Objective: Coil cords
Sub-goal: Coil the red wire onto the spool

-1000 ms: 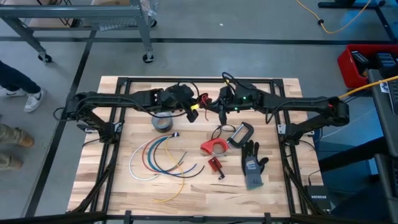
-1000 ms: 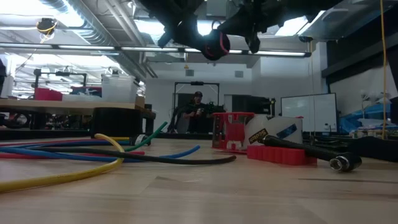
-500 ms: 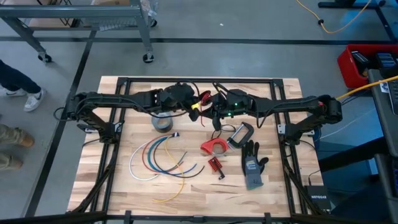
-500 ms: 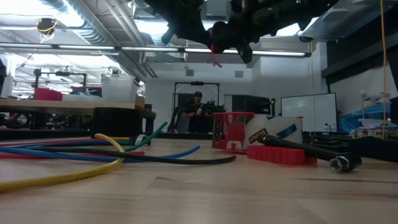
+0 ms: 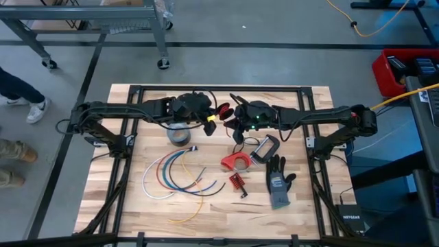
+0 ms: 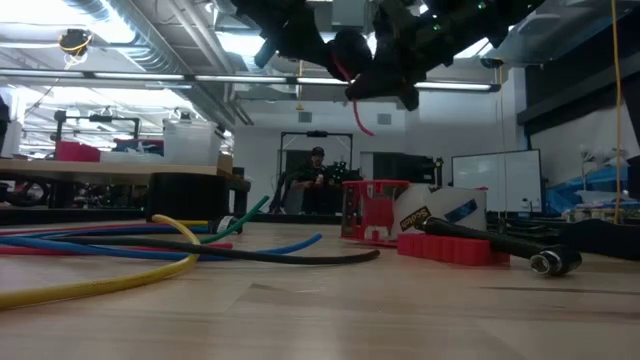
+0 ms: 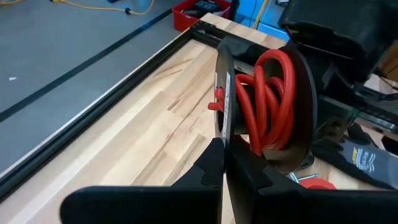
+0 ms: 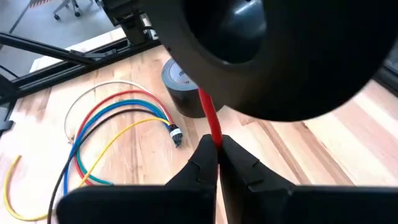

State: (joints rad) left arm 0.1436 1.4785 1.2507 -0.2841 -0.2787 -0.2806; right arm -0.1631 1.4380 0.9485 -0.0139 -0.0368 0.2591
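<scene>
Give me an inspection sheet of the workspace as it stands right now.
Surface: wooden table, dark frame round it.
Job's things: red cord wound on a black spool held in the air; loose bundle of wires lying on the table.
Clutter: grey tape roll, red tape dispenser, clamp, glove.
Grippers: left gripper shut on the spool's flange; right gripper shut on the red cord's free end below the spool.
Cables: thick yellow cable on the floor.
Surroundings: a person's shoes at the left edge; a person far behind the table.
</scene>
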